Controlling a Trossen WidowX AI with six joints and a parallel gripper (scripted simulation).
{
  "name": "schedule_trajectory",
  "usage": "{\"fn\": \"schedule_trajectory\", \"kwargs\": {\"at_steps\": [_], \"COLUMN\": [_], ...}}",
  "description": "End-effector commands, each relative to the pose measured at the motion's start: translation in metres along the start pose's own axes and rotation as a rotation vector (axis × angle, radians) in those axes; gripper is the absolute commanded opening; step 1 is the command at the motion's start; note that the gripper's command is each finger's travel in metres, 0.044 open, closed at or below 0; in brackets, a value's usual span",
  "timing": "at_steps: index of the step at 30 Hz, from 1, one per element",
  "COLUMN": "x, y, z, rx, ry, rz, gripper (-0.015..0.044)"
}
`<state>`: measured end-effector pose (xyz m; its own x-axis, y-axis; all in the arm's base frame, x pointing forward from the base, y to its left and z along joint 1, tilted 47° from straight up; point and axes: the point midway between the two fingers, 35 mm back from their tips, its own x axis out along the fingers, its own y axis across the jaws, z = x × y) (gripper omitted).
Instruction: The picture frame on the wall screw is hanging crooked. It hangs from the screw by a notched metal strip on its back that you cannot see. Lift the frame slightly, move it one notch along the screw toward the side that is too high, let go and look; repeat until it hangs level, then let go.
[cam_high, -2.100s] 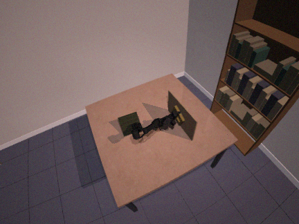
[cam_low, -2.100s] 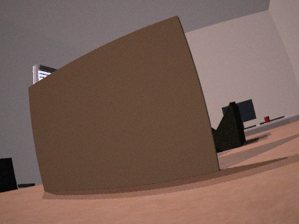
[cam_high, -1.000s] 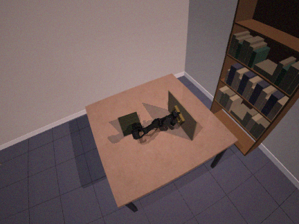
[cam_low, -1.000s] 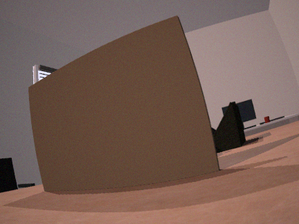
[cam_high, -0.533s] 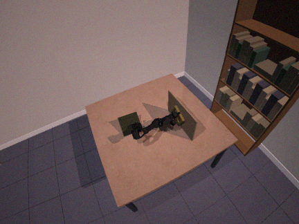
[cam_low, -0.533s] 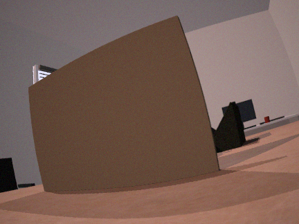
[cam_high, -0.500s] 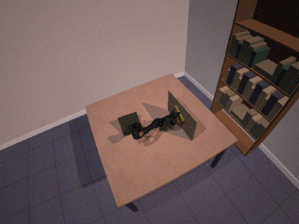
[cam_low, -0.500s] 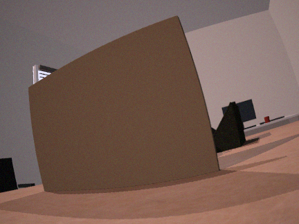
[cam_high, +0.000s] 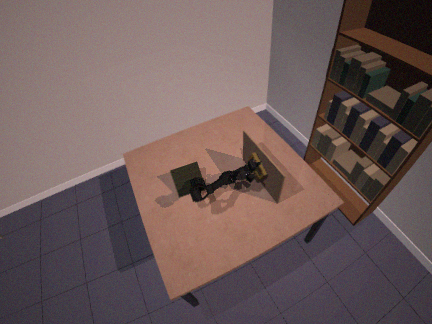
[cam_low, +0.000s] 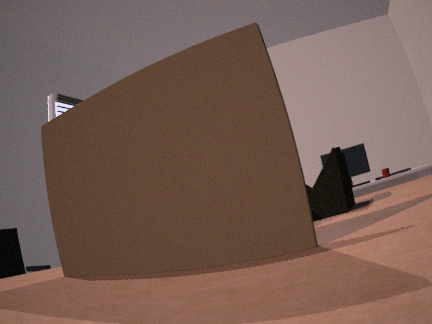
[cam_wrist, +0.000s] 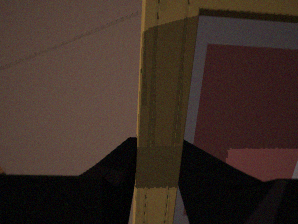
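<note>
The picture frame is yellow, with a pale mat and a dark red picture, and is on the front of the upright panel. In the wrist view its side bar runs almost upright, its top leaning slightly right, and its upper bar slopes slightly down to the right. My gripper is shut on this side bar, one dark finger on each side. The screw and the notched strip are hidden. The exterior view shows only the panel's back, so how level the frame hangs is hard to tell.
The panel stands on the wooden table. A dark square board is beside the arm's base. A bookcase stands beyond the table. The exterior view also shows a dark angular object to the right of the panel.
</note>
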<state>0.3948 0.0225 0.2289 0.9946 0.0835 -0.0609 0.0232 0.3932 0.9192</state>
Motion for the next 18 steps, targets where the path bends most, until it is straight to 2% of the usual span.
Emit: {"fn": "schedule_trajectory", "kwargs": {"at_steps": [1, 18], "x": [0.0003, 0.0003], "y": [0.0028, 0.0049], "z": [-0.0001, -0.0001], "rx": [-0.001, -0.001], "ry": [0.001, 0.001], "rz": [0.006, 0.006], "gripper": [0.0000, 0.0000]}}
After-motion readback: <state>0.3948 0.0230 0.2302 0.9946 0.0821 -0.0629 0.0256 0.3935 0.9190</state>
